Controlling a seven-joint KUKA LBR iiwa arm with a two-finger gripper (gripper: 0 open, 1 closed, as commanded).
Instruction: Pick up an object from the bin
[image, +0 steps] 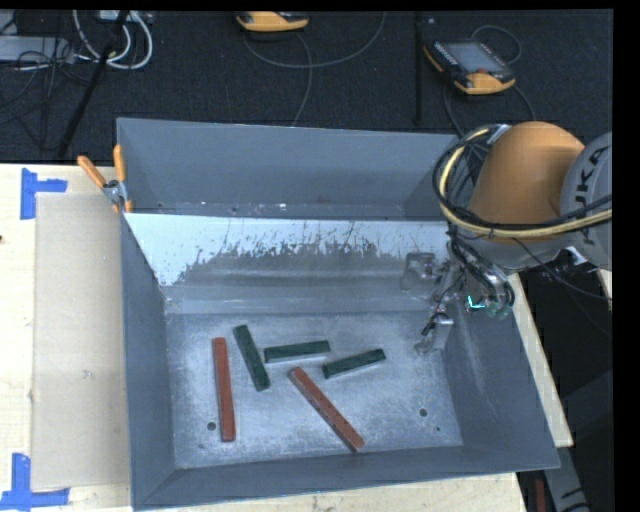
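Bin (300, 180) comes first: grey metal, sloping walls, a scuffed flat floor. The arm (590, 200) reaches in over its right edge, its wrist under an orange cover (525, 175) looped with cables.

On the floor we count five flat sticks, grouped from the left side to the middle. The two longest are red-brown. The left red-brown stick (223, 390) runs roughly parallel to the left wall, and the slanted red-brown stick (326, 408) points towards the front right corner. The three shorter ones are dark green: the left green stick (250, 357), the middle green stick (296, 350) and the right green stick (353, 362).

Smallest is the pincer (432, 335), low over the floor near the right wall. We cannot tell whether it is apart or together.

We judge the task barely begun, as every stick lies flat on the floor. What remains is to settle over one, grip it and lift it.

The right green stick is nearest, just left of the pincer and apart from it. It is a thin, straight, dark bar, slightly tilted, with bare floor around it. We expect it offers an easy grip across its narrow width.
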